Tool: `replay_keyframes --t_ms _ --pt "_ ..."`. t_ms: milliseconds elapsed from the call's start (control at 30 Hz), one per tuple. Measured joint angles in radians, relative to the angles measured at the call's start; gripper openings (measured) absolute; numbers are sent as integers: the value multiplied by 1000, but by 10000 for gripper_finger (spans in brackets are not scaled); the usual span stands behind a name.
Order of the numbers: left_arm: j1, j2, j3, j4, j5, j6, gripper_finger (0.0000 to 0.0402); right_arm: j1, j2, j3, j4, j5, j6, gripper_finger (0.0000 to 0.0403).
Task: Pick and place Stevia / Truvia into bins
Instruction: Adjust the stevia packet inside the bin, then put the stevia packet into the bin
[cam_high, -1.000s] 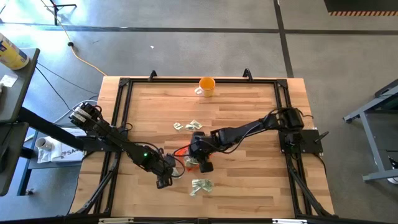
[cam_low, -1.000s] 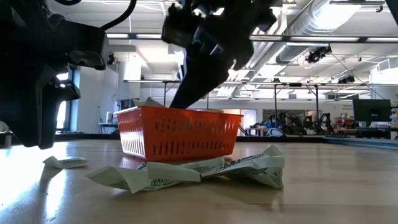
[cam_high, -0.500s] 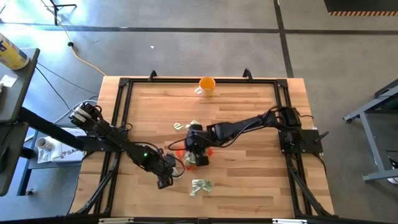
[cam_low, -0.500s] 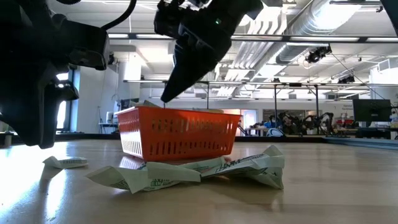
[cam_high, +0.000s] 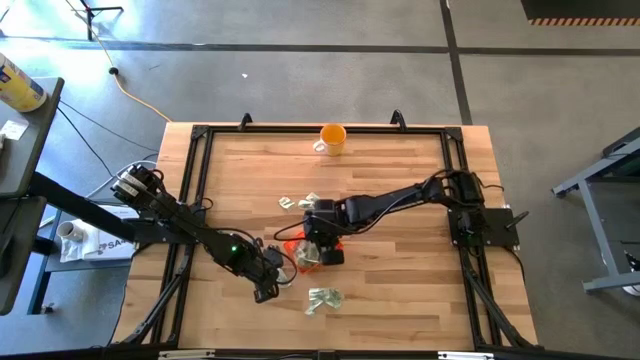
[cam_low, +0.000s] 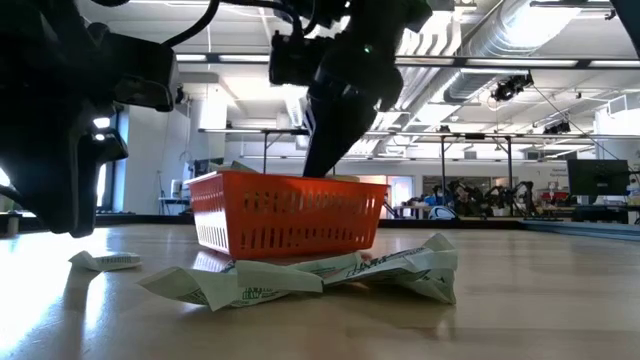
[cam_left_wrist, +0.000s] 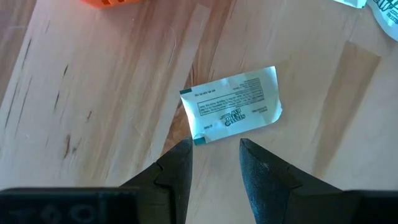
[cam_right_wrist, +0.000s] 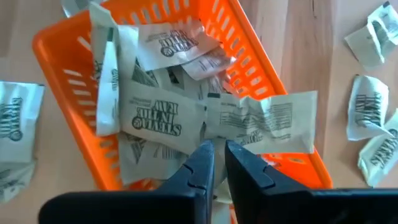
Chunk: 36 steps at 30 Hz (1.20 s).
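The orange tray (cam_high: 291, 244) (cam_low: 290, 215) (cam_right_wrist: 250, 57) sits mid-table, holding several pale green-and-white sachets (cam_right_wrist: 155, 118). One sachet (cam_right_wrist: 267, 121) lies over the tray's rim. My right gripper (cam_high: 321, 247) (cam_low: 322, 172) (cam_right_wrist: 219, 155) hangs over the tray pointing down, fingers almost together. My left gripper (cam_high: 265, 290) (cam_left_wrist: 213, 149) is open and low over the table, left of and nearer than the tray. A single flat sachet (cam_left_wrist: 231, 106) (cam_low: 105, 261) lies just beyond its fingertips, untouched. More sachets lie crumpled in front of the tray (cam_high: 323, 298) (cam_low: 310, 278) and beyond it (cam_high: 300, 203). My right gripper: I cannot tell whether its shut fingertips (cam_right_wrist: 235, 152) touch the near edge of the sachet (cam_right_wrist: 249, 144) that lies over the tray's rim. They come at it from above, pointing down into the tray.
An orange mug (cam_high: 332, 137) with a white handle stands near the table's far edge. A black frame (cam_high: 200, 135) runs around the table. Bare wood shows to the right of the tray (cam_high: 410, 270) and along the near edge.
My right gripper has moved a little left and farther away over the tray. It then came back toward the tray's middle and dipped lower.
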<state>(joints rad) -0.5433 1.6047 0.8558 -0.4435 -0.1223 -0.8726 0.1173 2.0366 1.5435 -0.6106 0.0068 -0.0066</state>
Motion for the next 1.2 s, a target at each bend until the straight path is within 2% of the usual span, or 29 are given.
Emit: replay_keyframes --t_ms 100,200,300,500,733,967,1067,1200 --pt "0 0 0 0 0 -5 166 4 -5 36 -29 7 3 35" --pt "0 0 0 0 0 -8 166 8 -7 80 -40 63 -4 37" --pt "0 0 0 0 0 -8 166 3 -7 88 12 96 -27 35" --pt "0 0 0 -1 -3 -21 166 -39 50 87 -34 45 -13 36" --pt "0 0 0 -5 -3 -23 166 -34 73 88 -78 -27 -12 35" --pt "0 0 0 -8 -3 -12 166 -30 21 170 -72 31 2 46" --pt "0 0 0 -8 0 -12 166 -32 18 200 -136 24 1 51" --pt "0 0 0 -4 40 31 166 -26 2 207 -276 -51 -5 56"
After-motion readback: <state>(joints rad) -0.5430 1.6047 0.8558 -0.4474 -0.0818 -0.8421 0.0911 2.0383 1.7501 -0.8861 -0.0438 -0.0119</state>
